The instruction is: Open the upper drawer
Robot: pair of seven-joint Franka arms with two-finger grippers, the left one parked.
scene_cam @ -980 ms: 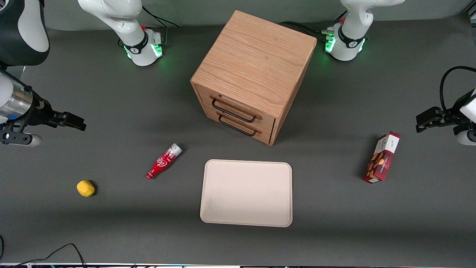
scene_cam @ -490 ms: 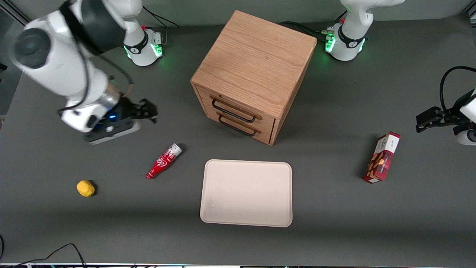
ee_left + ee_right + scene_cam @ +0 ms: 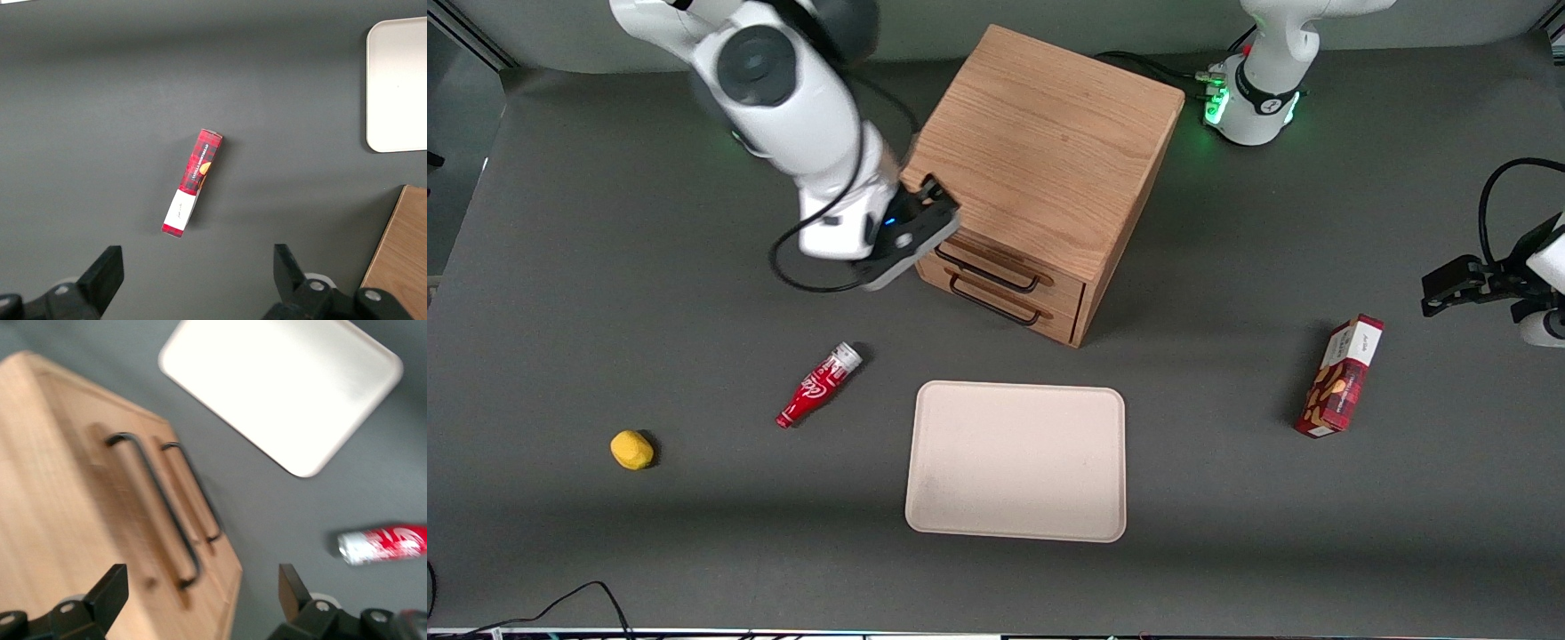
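Observation:
The wooden cabinet (image 3: 1040, 133) stands at the middle of the table, farther from the front camera than the tray. Its upper drawer (image 3: 1009, 264) is shut, with the black wire handle (image 3: 989, 267) flat against its front. The identical lower drawer (image 3: 1005, 305) is shut too. My right gripper (image 3: 935, 203) is open and empty. It hovers at the cabinet's front corner toward the working arm's end and covers that end of the upper drawer. In the right wrist view the upper handle (image 3: 157, 507) lies between the spread fingers (image 3: 110, 590), untouched, and the gripper (image 3: 203, 587) holds nothing.
A white tray (image 3: 1016, 460) lies in front of the cabinet, nearer the camera. A red bottle (image 3: 818, 384) and a yellow lump (image 3: 631, 450) lie toward the working arm's end. A red carton (image 3: 1341, 375) lies toward the parked arm's end.
My right arm has swung from the working arm's end of the table to the cabinet's front corner. The gripper stays open. The drawers and loose objects have not moved.

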